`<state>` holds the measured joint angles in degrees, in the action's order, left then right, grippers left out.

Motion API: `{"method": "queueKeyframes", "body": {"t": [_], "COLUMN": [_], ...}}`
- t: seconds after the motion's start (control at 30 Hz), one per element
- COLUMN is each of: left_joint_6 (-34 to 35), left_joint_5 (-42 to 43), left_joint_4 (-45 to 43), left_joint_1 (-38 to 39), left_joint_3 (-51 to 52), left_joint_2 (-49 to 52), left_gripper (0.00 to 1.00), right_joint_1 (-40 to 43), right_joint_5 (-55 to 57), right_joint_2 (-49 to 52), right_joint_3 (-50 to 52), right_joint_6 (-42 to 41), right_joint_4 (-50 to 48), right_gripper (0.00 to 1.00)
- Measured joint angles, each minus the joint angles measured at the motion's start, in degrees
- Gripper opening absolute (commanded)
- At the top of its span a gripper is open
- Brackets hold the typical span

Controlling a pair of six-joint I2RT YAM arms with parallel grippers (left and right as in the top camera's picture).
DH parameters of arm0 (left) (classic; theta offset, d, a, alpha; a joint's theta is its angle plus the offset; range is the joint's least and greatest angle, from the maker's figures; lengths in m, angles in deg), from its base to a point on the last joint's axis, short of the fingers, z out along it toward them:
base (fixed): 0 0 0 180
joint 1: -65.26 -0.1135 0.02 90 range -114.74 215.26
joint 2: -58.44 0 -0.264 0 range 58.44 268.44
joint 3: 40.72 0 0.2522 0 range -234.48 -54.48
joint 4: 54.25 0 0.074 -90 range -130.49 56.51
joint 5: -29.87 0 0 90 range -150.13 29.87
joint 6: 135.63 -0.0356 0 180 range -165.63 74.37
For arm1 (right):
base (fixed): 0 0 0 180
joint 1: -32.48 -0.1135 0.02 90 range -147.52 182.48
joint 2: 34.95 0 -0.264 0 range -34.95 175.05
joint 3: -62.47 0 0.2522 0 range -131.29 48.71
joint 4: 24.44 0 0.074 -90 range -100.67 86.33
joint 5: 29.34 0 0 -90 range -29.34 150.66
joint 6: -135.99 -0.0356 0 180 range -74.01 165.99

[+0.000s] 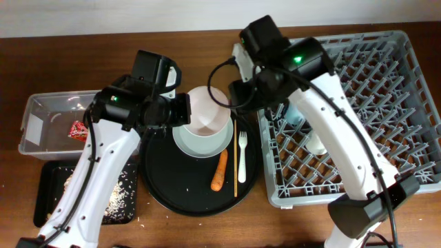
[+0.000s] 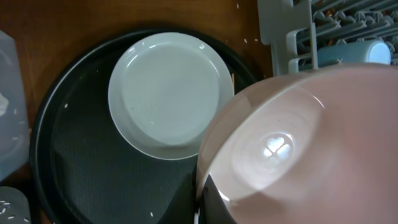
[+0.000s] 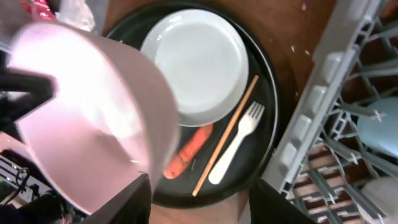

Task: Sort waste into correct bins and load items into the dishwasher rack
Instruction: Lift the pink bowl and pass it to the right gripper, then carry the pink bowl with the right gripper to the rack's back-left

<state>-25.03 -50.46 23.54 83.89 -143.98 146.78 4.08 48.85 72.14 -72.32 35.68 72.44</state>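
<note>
My left gripper [image 1: 178,110] is shut on the rim of the pale pink bowl [image 1: 207,110], holding it tilted above the pale grey-green plate [image 1: 203,146]. In the left wrist view the bowl [image 2: 298,143] fills the lower right, pinched at my gripper [image 2: 199,199], with the plate [image 2: 168,93] below. My right gripper [image 1: 236,96] is at the bowl's far right rim. In the right wrist view it [image 3: 205,199] stands open, with the bowl [image 3: 93,106] against its left finger. The carrot [image 3: 186,149], a chopstick [image 3: 227,134] and the fork [image 3: 239,140] lie on the round tray.
The round black tray [image 1: 172,186] sits mid-table. To the right, the grey rack [image 1: 372,89] holds a light blue cup [image 3: 379,130]. At the left, a clear tub [image 1: 41,124] contains the red wrapper [image 1: 78,129]. A shallow black tray [image 1: 52,193] holds rice scraps [image 1: 117,196].
</note>
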Motion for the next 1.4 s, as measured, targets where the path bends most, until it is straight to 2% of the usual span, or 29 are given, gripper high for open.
{"method": "queueKeyframes", "body": {"t": [0.4,0.43,0.5,0.57,0.7,0.8,0.87,0.9,0.93,1.03,1.3,1.33,1.4], "left_joint_6": [0.0,0.0,0.0,0.0,0.0,0.0,0.0,0.0,0.0,-0.24,-1.25,-1.33,-1.53], "left_joint_5": [1.64,1.81,2.01,2.14,2.16,2.16,2.08,2.34,2.36,2.54,2.58,2.56,2.51], "left_joint_4": [0.96,0.94,0.96,0.94,0.94,0.94,0.96,0.92,0.87,-0.13,-0.17,-0.2,-0.42], "left_joint_1": [0.0,0.0,0.0,0.0,0.0,0.0,0.0,0.0,0.0,0.0,-2.62,-4.28,-7.15], "left_joint_3": [0.0,0.0,0.0,0.0,0.0,0.0,0.0,0.0,-0.07,-0.13,-1.29,-1.29,-1.68], "left_joint_2": [1.92,1.92,1.92,1.92,1.92,1.92,1.92,1.92,1.92,1.92,-1.46,-3.89,-8.68], "left_gripper": [0.0,0.0,0.0,0.0,0.0,0.0,0.01,0.05,0.15,0.3,0.39,0.46,0.95], "right_joint_1": [-4.07,-4.07,-4.07,-4.07,-4.07,-4.07,-4.07,-4.07,-4.07,-4.07,-1.36,0.24,3.41], "right_joint_5": [2.69,2.84,3.02,3.39,3.45,3.5,3.98,4.5,4.92,5.11,7.8,8.02,8.37], "right_joint_2": [0.61,1.2,1.84,2.58,2.64,2.64,2.71,2.75,2.84,2.84,2.84,2.84,2.84], "right_joint_3": [2.25,2.36,2.54,2.58,2.6,2.73,3.02,3.15,3.19,3.19,3.19,3.19,3.19], "right_joint_6": [-0.26,-0.28,-0.44,-0.33,-0.42,-0.35,-0.55,-0.48,-0.46,-0.46,-1.86,-1.95,-1.88], "right_joint_4": [-5.11,-5.38,-5.44,-5.66,-5.81,-5.84,-5.77,-5.81,-5.79,-5.77,-5.84,-5.84,-6.12], "right_gripper": [0.46,0.41,0.38,0.29,0.27,0.04,0.04,0.04,0.04,0.04,0.04,0.04,0.04]}}
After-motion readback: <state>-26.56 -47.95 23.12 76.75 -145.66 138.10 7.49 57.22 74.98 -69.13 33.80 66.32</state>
